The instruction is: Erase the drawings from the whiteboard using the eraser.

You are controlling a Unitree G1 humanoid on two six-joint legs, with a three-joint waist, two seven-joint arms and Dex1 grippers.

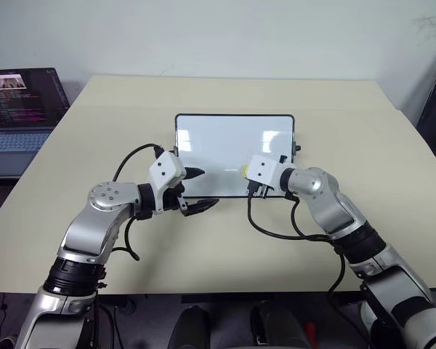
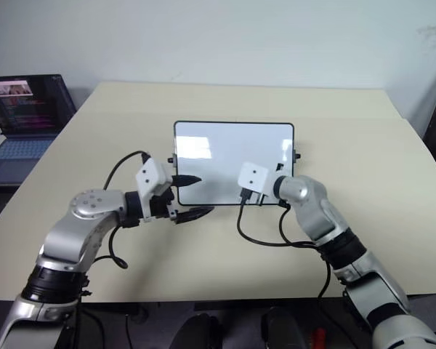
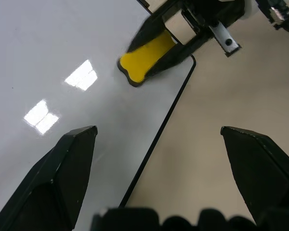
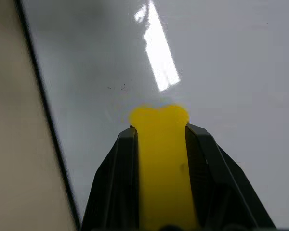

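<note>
Right wrist view: right pincer (image 4: 159, 144) clamped on the small oblong yellow eraser (image 4: 161, 159), one black finger (image 4: 118, 183) on each long side. Rounded yellow tip of the eraser protrudes past the fingertips and lies against the glossy white surface of the small black-framed rectangular whiteboard (image 4: 207, 57). A few tiny dark specks sit on the board just ahead of the eraser tip; no reddish drawings can be made out on the white surface.

Head views: right pincer over the whiteboard's near edge, toward its right half (image 1: 232, 145).

Left pincer (image 3: 159, 139): fingers spread wide apart, holding nothing. It straddles the whiteboard's thin black frame, one finger (image 3: 62, 168) over the white surface, the other over the beige worktop (image 3: 207, 120). In the head views it sits at the whiteboard's near left corner, the lower finger over the worktop just outside the frame.

Whiteboard lies flat near the middle of the beige worktop. Open dark laptop (image 1: 22, 109) well to the left of the whiteboard, off the worktop's edge.
</note>
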